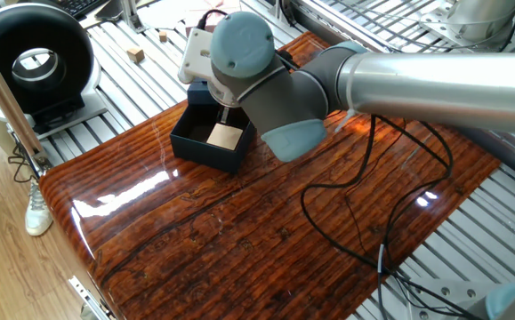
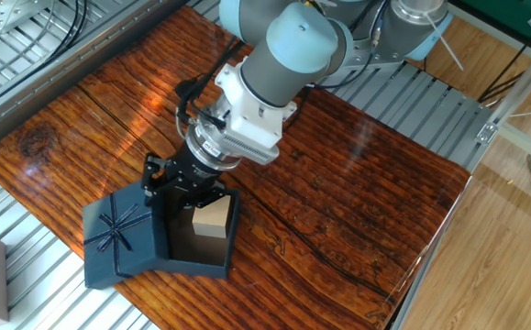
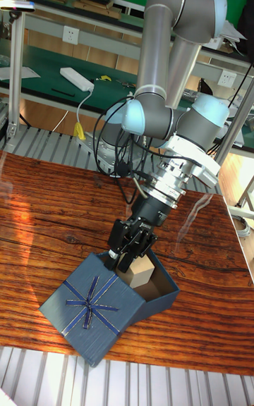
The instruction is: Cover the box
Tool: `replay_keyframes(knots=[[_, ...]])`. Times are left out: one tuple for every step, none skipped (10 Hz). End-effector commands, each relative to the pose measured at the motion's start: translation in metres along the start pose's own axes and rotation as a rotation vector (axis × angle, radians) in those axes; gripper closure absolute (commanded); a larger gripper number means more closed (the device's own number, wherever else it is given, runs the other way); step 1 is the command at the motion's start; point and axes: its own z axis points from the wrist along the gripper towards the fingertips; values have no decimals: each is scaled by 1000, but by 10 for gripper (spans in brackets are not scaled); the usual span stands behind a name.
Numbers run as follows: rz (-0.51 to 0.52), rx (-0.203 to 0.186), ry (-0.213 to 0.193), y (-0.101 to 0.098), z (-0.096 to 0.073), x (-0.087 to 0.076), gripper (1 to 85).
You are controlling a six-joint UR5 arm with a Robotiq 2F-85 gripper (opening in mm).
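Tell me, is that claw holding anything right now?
Cannot tell: the gripper sits at the lid's edge over the box, its fingers open, but whether anything is held between them isn't clear.

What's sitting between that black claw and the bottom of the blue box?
A tan block stands inside the box, right below the gripper. The other fixed view shows it best; the lid lies tilted beside it.
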Motion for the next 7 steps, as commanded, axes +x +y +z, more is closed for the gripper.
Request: replay_keyframes(knots=[[-13, 27, 8, -4, -4, 0, 387], [-18, 19, 2, -1, -4, -2, 373], [-41, 22, -8, -2, -4, -4, 357], [-56, 22, -10, -1, -2, -5, 350], [-65, 14, -7, 1, -1, -4, 343], [-76, 12, -7, 2, 0, -4, 343], [-86, 14, -7, 2, 3, -5, 343]])
